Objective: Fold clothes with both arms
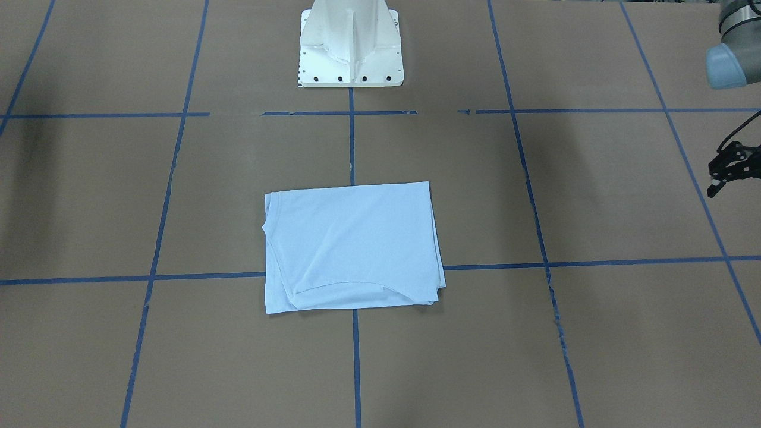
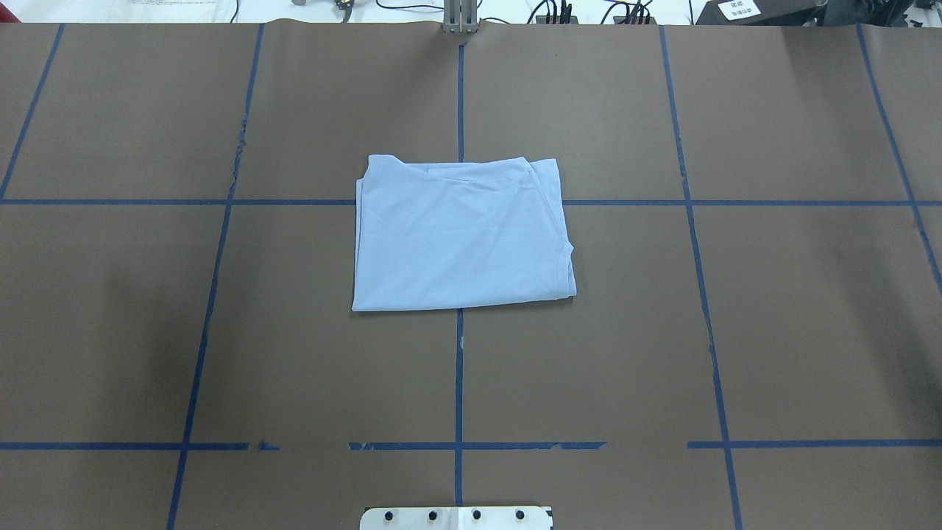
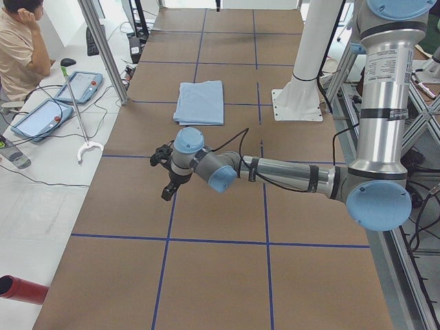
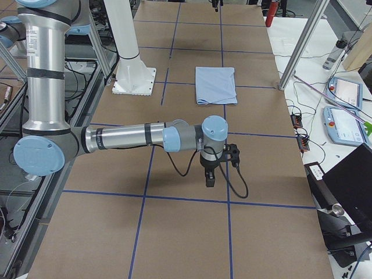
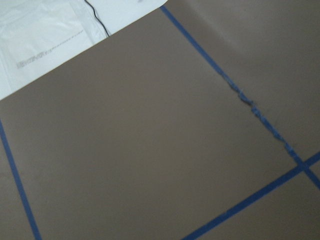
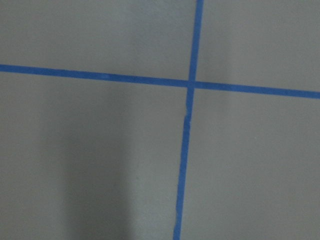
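overhead exterior: folded t-shirt [image 2: 460, 235], print hidden; left jaws, right jaws: cannot tell.

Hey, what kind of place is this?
Probably a robotics lab or test cell: the table carries a blue tape grid, a jointed left arm and right arm reach over it, and teach pendants lie on a side bench.

T-shirt [image 1: 354, 246] lay folded flat mid-table [image 1: 594, 333], straight out from the pedestal base [image 1: 351, 53], over a crossing of tape lines [image 1: 594, 262]. Left arm [image 3: 289, 172] reached over the table's left end, left gripper [image 3: 165, 180] above the surface, well apart from the shirt. Right arm [image 4: 128, 138] and right gripper [image 4: 210, 177] stood likewise at the right end. Tablets [image 3: 81, 86] and a person [image 3: 17, 55] were beyond the far edge.
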You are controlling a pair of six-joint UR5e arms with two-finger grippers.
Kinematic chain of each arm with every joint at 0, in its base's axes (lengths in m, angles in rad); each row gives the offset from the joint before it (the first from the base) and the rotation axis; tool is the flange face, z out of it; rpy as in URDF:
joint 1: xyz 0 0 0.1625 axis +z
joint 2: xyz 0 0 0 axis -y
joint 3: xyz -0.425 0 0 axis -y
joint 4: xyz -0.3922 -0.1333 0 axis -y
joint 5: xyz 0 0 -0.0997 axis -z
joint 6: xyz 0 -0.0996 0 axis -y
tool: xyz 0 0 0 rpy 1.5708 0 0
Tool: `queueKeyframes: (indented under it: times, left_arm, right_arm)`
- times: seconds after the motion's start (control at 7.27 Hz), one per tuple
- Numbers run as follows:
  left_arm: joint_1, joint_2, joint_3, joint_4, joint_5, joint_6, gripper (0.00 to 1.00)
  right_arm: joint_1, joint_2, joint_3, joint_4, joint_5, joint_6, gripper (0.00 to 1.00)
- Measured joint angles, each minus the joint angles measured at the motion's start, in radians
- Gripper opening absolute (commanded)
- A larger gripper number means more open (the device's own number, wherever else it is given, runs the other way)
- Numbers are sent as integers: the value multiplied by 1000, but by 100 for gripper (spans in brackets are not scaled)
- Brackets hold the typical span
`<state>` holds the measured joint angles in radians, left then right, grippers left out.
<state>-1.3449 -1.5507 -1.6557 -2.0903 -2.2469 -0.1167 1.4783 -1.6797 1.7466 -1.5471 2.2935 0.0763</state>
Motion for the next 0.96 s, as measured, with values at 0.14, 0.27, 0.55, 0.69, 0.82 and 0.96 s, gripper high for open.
queueKeyframes:
  times: [0.14,0.27,0.55,0.69,0.82,0.96]
  left_arm:
    - [-43,20,13,44,-40,28,100]
    - [-84,31,26,124,-62,105,100]
    - [-166,34,60,348,-70,265,100]
    - [-190,40,68,408,-71,295,100]
    - [-202,42,70,453,-73,306,100]
    - [-209,38,67,498,-77,310,100]
  right_arm:
    - [36,-38,1,7,1,-2,100]
    - [66,-54,3,-5,3,-2,100]
    - [88,-61,8,-39,6,-3,100]
    - [90,-62,10,-45,7,-3,100]
    - [90,-62,11,-48,7,-3,100]
    - [91,-62,13,-48,7,-2,100]
